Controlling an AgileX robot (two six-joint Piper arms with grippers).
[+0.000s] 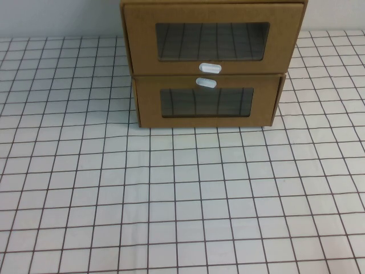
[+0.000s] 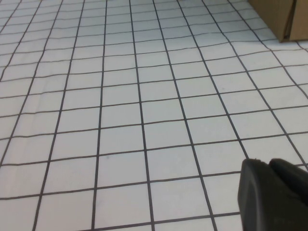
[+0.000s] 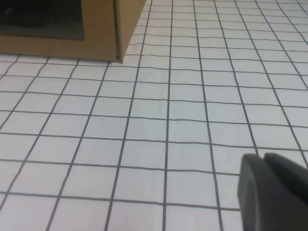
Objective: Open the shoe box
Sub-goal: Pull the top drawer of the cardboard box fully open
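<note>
Stretching before shoe boxes [image 1: 265, 100], gridded tablecloth [image 1: 182, 200].

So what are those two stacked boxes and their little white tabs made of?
Upper box and lower box: matte brown, likely cardboard; windows look like clear film, lines showing in them. Tabs: smooth white, probably plastic. Left gripper and right gripper hover over the gridded table, off the boxes.

A white tabletop [image 1: 182, 200] ruled with a dark grid is seen throughout; a plain pale wall [image 1: 57, 17] is seen beyond its far edge.
</note>
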